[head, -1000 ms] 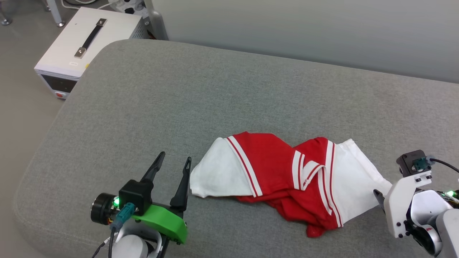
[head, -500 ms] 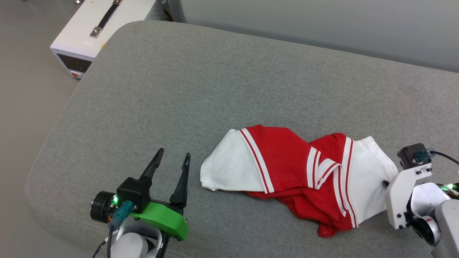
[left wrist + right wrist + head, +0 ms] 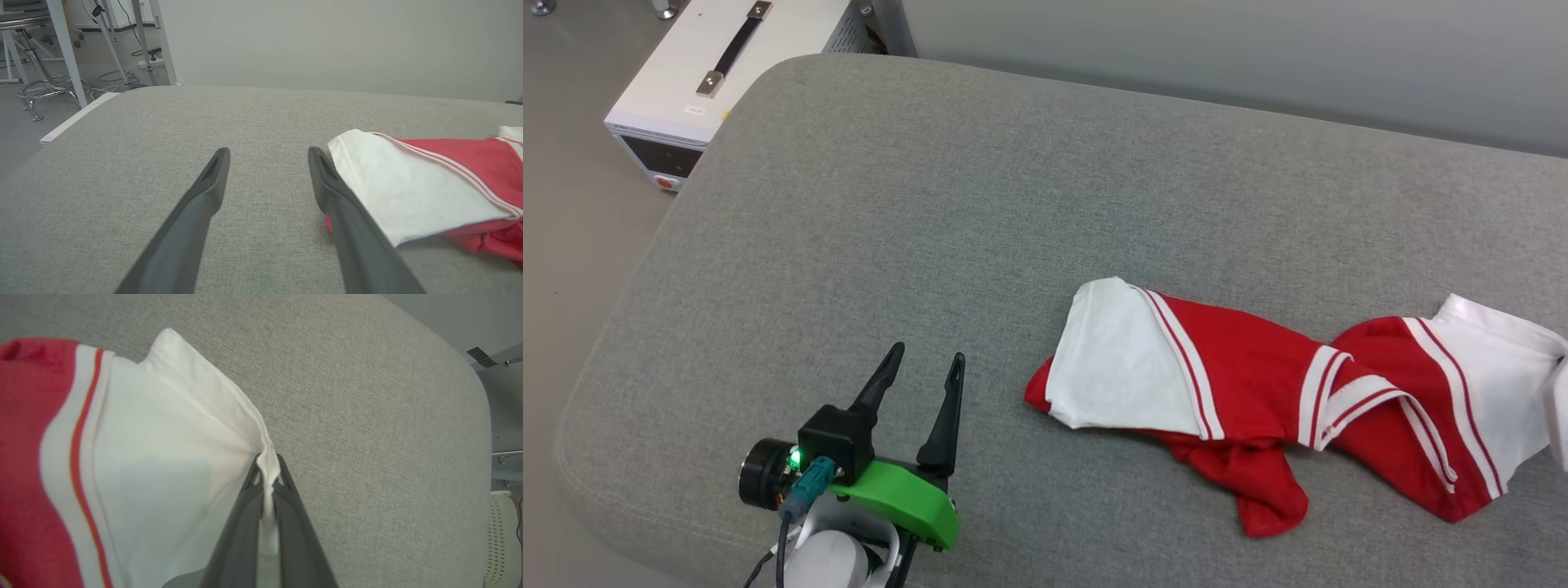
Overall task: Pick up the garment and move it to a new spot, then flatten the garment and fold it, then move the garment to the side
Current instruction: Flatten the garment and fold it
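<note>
- Step 1, pick-up: right gripper (image 3: 267, 467) clamped on garment (image 3: 1258, 384) sleeve edge.
- Left gripper (image 3: 926, 353) spread, empty.
- Next, you let go of it, leaving it on the bench.

Count: one garment (image 3: 1258, 392), two white sleeves (image 3: 1111, 351) on it. One grey bench (image 3: 931, 204). One white box (image 3: 678, 90), one black handle (image 3: 734, 46). One left gripper (image 3: 929, 353), one right gripper (image 3: 268, 459); two fingers (image 3: 204, 196) apiece, four total. One stool (image 3: 45, 85).
</note>
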### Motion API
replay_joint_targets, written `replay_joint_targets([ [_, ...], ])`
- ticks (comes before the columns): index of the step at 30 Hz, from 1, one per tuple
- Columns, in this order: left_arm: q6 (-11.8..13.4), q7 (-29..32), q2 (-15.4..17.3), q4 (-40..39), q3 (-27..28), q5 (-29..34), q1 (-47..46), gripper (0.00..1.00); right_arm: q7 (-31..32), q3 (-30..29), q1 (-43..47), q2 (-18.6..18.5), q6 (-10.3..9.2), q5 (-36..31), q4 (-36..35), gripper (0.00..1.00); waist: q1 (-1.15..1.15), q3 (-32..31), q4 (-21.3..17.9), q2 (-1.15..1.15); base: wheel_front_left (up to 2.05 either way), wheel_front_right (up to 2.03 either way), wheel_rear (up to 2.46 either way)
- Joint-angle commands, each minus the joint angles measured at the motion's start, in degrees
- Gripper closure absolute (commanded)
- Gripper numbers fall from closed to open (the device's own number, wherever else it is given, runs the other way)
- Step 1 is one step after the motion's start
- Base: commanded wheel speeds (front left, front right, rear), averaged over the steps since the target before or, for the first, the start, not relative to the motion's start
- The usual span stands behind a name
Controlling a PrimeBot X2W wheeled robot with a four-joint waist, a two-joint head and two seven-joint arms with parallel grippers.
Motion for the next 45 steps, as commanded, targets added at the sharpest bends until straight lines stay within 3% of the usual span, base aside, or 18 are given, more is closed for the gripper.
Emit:
replay_joint_targets([
  [1, -0.34, -0.33, -0.26, 0.16, 0.34, 0.76, -1.24, 0.0, -0.86, -0.84, -1.09, -1.06, -0.11, -0.69, 1.22, 1.0, 0.0, 0.29, -0.09, 0.0, 0.0, 0.0, 0.0],
  [9, -0.77, -0.33, -0.92, 1.01, 0.47, 1.01, -1.86, 0.0, -3.19, -5.55, -0.9, -1.64, -0.11, -3.7, 8.89, 1.0, 0.0, 1.12, -0.09, 0.0, 0.0, 0.0, 0.0],
  [10, -0.85, -0.33, -1.0, 1.17, 0.42, 1.01, -1.9, 0.0, -4.05, -6.01, -0.92, -1.25, -0.11, -4.05, 9.45, 0.11, 0.0, 1.16, -0.15, 0.0, 0.0, 0.0, 0.0],
  [11, -0.92, -0.33, -1.06, 1.35, 0.4, 1.01, -1.95, 0.0, -5.18, -6.67, -1.06, -0.62, -0.11, -4.34, 10.18, 0.0, 0.0, 1.14, -0.31, 0.0, 0.0, 0.0, 0.0],
  [20, -1.57, -0.33, -1.06, 1.99, 1.03, 0.46, -2.05, 0.0, -18.55, -7.29, -3.48, 5.48, -0.11, -4.36, 8.7, 0.0, 0.0, -0.67, -3.19, 0.0, 0.0, 0.0, 0.0],
  [29, -2.26, -0.34, -1.88, 0.33, 2.33, -1.29, -0.73, 0.0, -31.27, -4.77, 0.93, 12.0, -0.11, 0.16, -4.59, 0.0, 0.0, -3.72, -7.36, 0.0, 0.0, 0.0, 0.0],
  [36, -2.58, -0.34, -2.41, 0.21, 2.41, -1.73, 0.88, 0.0, -36.19, -5.39, 10.04, 17.81, -0.11, 1.2, -14.69, 0.0, 0.0, -5.3, -9.31, 0.0, 0.0, 0.0, 0.0],
  [38, -2.8, -0.31, -2.53, 0.91, 1.48, -1.92, 1.44, 0.0, -37.2, -6.2, 15.23, 21.54, -0.11, 0.63, -19.12, 0.0, 0.0, -5.48, -10.11, 0.0, 0.0, 0.0, 0.0],
  [45, -3.21, 1.4, -2.15, 1.1, 0.13, -3.14, 0.67, 0.0, -37.12, -5.63, 18.49, 24.38, -0.11, -0.59, -23.22, 0.0, 0.0, -3.94, -12.29, 0.0, 0.0, 0.0, 0.0],
])
